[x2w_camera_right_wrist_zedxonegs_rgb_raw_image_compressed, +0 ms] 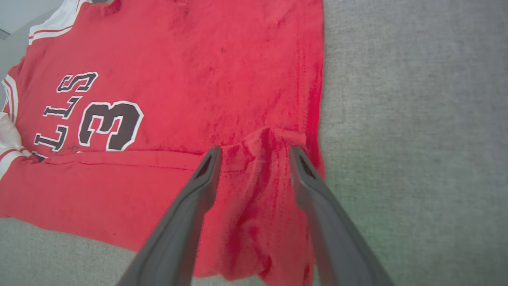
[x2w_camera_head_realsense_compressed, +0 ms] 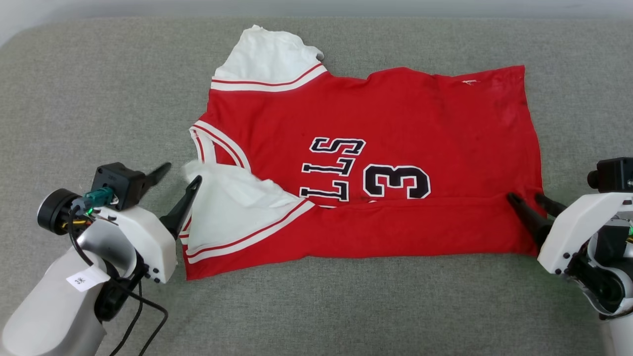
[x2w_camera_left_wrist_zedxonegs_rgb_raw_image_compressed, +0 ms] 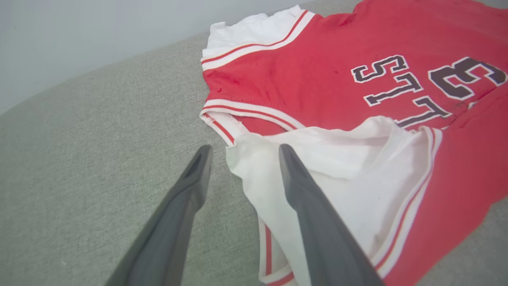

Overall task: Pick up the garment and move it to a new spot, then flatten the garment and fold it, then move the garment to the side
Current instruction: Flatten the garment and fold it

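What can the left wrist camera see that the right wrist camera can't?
Left wrist camera's own: the open left pincer, one finger on each side of the edge of the white sleeve folded onto the shirt. Right wrist camera's own: the open right pincer over a puckered red corner by the shirt's straight edge. Both share the red garment, its dark number 3 and the grey fabric surface.

The jersey [x2w_camera_head_realsense_compressed: 395, 123] is lying across the middle of the padded surface [x2w_camera_head_realsense_compressed: 99, 99], its near edge folded over itself. The left gripper [x2w_camera_head_realsense_compressed: 183, 172] is sitting at its left end, the right gripper [x2w_camera_head_realsense_compressed: 525, 196] at its right.
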Motion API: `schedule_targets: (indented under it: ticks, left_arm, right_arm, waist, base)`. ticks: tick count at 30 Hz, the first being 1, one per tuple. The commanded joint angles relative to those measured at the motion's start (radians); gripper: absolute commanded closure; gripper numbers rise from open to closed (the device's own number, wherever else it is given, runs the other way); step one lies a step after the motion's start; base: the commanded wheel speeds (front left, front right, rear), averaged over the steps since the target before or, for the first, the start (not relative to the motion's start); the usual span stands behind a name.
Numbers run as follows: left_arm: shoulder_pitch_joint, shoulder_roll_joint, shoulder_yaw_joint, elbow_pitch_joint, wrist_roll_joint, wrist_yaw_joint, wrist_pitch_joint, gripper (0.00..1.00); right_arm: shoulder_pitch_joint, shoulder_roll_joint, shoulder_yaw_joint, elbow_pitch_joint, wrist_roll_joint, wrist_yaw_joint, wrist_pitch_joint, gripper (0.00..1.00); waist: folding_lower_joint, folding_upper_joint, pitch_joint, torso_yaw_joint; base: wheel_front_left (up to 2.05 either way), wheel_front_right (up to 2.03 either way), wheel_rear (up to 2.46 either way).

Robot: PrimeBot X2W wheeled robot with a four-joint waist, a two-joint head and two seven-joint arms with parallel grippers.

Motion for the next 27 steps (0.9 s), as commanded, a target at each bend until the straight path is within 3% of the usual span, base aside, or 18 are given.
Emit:
schedule_targets:
  ticks: [1,11,17,27]
  left_arm:
    - [-0.019,-0.005,0.003,0.011,0.004,0.003,-0.016,0.0]
    - [0.031,-0.077,0.049,0.073,-0.034,0.06,-0.152,0.0]
    - [0.131,-0.09,0.098,0.006,-0.103,0.117,-0.16,0.0]
    - [0.321,-0.062,0.102,-0.199,-0.197,0.225,0.019,0.0]
  right_arm:
    - [-0.015,0.003,0.002,0.006,-0.003,0.0,-0.013,0.0]
    - [0.025,-0.097,0.119,-0.064,-0.104,-0.001,-0.154,0.0]
    - [0.077,-0.157,0.157,-0.123,-0.192,-0.001,-0.141,0.0]
    - [0.214,-0.054,0.013,-0.226,-0.219,-0.001,0.077,0.0]
  waist:
    - [-0.0002,0.0,-0.003,0.001]
    - [-0.0002,0.0,-0.072,0.006]
    - [-0.0002,0.0,-0.121,0.01]
    - [-0.0002,0.0,-0.143,0.017]
  base:
    - [0.0,0.0,0.0]
    - [0.0,0.0,0.0]
    - [0.0,0.0,0.0]
    - [0.0,0.0,0.0]
